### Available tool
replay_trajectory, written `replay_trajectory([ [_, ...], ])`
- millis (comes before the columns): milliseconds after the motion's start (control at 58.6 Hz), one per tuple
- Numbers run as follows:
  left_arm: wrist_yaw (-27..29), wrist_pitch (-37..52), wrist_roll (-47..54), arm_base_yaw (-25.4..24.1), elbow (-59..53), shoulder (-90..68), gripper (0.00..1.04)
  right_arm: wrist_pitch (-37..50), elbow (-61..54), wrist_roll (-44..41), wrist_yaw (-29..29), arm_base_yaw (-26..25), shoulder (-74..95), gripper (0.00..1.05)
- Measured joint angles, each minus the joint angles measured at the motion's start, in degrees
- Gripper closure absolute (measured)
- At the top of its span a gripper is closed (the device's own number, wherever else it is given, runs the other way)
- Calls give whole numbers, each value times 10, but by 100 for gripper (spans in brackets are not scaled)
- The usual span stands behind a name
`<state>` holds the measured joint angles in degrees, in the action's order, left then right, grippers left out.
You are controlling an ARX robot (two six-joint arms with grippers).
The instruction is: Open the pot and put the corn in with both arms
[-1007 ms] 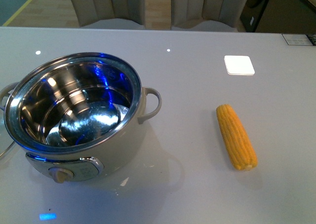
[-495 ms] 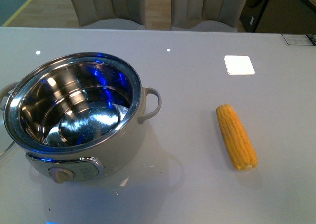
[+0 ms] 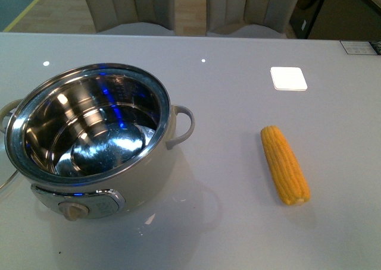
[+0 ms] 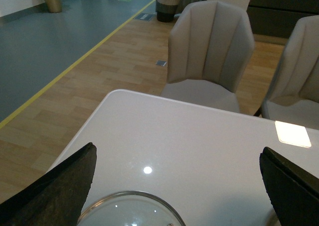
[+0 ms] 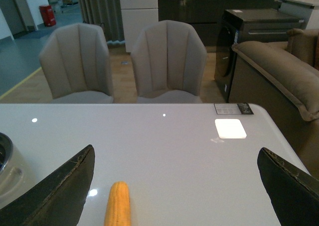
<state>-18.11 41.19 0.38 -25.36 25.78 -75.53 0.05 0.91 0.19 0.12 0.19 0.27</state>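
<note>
Front view: the pot (image 3: 89, 139) is standing uncovered on the left part of the grey table (image 3: 226, 222), its steel bowl showing blue glints and holding nothing, its control knob (image 3: 72, 211) facing me. One loop handle (image 3: 182, 126) is pointing toward the corn (image 3: 285, 165). The corn is lying flat on the right part of the table, well apart from the pot, its narrower end pointing away from me. A white square (image 3: 289, 78) is lying on the table beyond the corn, and two pale chairs (image 3: 131, 8) are standing at the far edge.

Left wrist view: I am holding my left gripper (image 4: 178, 151) with its jaws wide apart and gripping nothing; the two dark fingers (image 4: 55, 191) are framing bare table. Below them the rounded top of a glass lid (image 4: 130, 211) is showing, with a metal rim; I cannot tell whether it is touching the fingers.

Right wrist view: I am holding my right gripper (image 5: 175, 150) with its jaws spread wide and nothing between them. The corn (image 5: 117, 203) is lying on the table between the fingers (image 5: 60, 191), nearer one of them and not touching either. An edge of the pot (image 5: 7, 166) is showing at the side.
</note>
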Motion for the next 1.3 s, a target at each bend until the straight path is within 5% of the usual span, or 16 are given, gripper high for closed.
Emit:
replay_trajectory([
  [239,3,-140,-6,33,-70,189,8,0,0,0,0,0,0,9],
  [375,4,-21,-6,70,-136,233,33,0,0,0,0,0,0,9],
  [751,94,-85,-7,162,-211,376,102,0,0,0,0,0,0,9],
  [1041,176,-135,-6,233,-239,459,101,0,0,0,0,0,0,9],
  [1297,181,-184,-5,252,-250,527,101,0,0,0,0,0,0,9],
])
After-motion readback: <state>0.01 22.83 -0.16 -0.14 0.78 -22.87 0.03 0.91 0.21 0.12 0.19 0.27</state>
